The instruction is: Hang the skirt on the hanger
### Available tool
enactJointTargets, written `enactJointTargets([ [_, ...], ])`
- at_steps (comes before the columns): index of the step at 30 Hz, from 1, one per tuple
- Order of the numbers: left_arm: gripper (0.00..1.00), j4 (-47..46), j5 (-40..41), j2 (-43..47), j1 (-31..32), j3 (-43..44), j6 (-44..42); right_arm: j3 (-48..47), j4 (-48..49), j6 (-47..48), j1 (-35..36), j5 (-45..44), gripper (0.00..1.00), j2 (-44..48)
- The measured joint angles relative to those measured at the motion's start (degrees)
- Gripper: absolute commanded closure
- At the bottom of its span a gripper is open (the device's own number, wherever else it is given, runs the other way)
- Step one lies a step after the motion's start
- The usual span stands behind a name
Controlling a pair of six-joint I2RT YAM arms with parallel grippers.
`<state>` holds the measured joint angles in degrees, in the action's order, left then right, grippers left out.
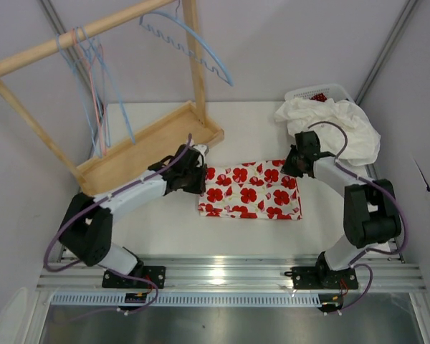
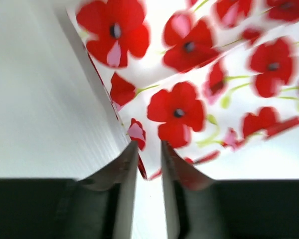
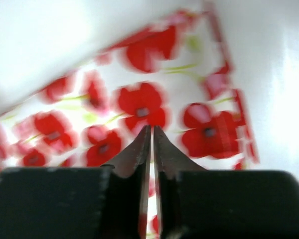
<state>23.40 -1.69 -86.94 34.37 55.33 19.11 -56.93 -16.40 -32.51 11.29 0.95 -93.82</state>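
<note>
Mid-table, the skirt [image 1: 249, 190] lies flat on the white table [image 1: 165, 222]. It is white cloth with red poppy print and sits between the two arms, not on any hanger.

Left gripper [image 2: 149, 144] is at the skirt's far left corner. Its fingers [image 2: 125, 162] are slightly spread, with a narrow gap and table showing through lower down. The hem edge sits right at the tips, with a bit of red cloth in the gap, but nothing is clearly clamped.

Right gripper [image 3: 152, 128] is at the skirt's far right corner, with its tips over the print. Its fingers [image 3: 138, 152] are pressed almost together, leaving only a sliver between them. Can't tell if any cloth is caught in there, and the view is blurred.

Containers:
- A white basket [image 1: 301, 93] is at the back right corner. A white garment [image 1: 337, 125] is heaped in it and spills over its near rim onto the table. A small red-dotted item [image 1: 319, 97] shows inside at the back; can't tell what it is.
- A wooden rack [image 1: 79, 36] is at the back left, and its base is a shallow wooden tray [image 1: 150, 147]. The tray's near corner is just beside the left gripper.
- A bunch of blue and pink hangers [image 1: 93, 72] hangs from the rack rail, their lower ends reaching down toward the tray.
- One more light-blue hanger [image 1: 201, 50] hangs at the rail's right end by the upright post, well apart from the skirt.
</note>
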Motion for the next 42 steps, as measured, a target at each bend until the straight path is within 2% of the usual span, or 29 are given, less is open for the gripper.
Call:
enactJointTargets([
  [1, 0.61, 1.4, 0.02, 2.29, 0.0, 1.25, -0.74, -0.22, -0.04, 0.39, 0.7, 1.27, 0.74, 2.08],
  [2, 0.49, 2.54, 0.02, 4.04, 0.02, 2.71, -1.29, -0.63, -0.24, 0.66, 1.62, 1.99, 0.69, 3.78],
  [3, 0.43, 3.28, 0.07, 6.08, 0.02, 4.9, -2.21, -1.46, -0.57, 1.18, 2.97, 2.8, 0.64, 5.81],
  [4, 0.3, 3.98, 0.17, 8.33, 0.02, 7.63, -2.91, -2.95, -0.85, 1.81, 4.98, 3.69, 0.55, 7.96],
  [7, 0.15, 5.16, 0.35, 13.57, 0.02, 14.27, -4.44, -6.01, -0.24, 3.43, 9.55, 5.97, 0.39, 12.48],
  [10, 0.12, 7.06, 0.61, 17.27, 0.02, 19.89, -5.03, -6.25, 0.48, 5.07, 12.26, 7.48, 0.3, 17.35],
  [15, 0.12, 12.94, 3.1, 19.87, 0.11, 29.66, -5.64, -1.2, 0.85, 6.93, 12.17, 7.41, 0.26, 24.59],
  [21, 0.13, 23.19, 18.75, 19.02, 0.28, 48.37, -6.36, 4.28, -0.55, 7.39, 12.15, 7.04, 0.25, 29.2],
  [26, 0.14, 27.17, 27.45, 20.59, 0.26, 56.28, -6.69, 6.27, -0.94, 7.48, 12.15, 7.02, 0.24, 30.14],
  [32, 0.19, 31.61, 34.6, 20.15, -2.47, 58.69, -6.49, 6.47, -1.11, 8.2, 12.15, 7.04, 0.24, 30.14],
  [38, 0.24, 32.37, 35.93, 17.07, -6.56, 53.99, -5.51, 6.47, -2.01, 8.66, 12.15, 7.04, 0.24, 30.14],
  [42, 0.33, 30.58, 36.0, 13.2, -7.45, 50.53, -5.11, 6.47, -3.54, 8.9, 12.15, 6.84, 0.23, 30.4],
])
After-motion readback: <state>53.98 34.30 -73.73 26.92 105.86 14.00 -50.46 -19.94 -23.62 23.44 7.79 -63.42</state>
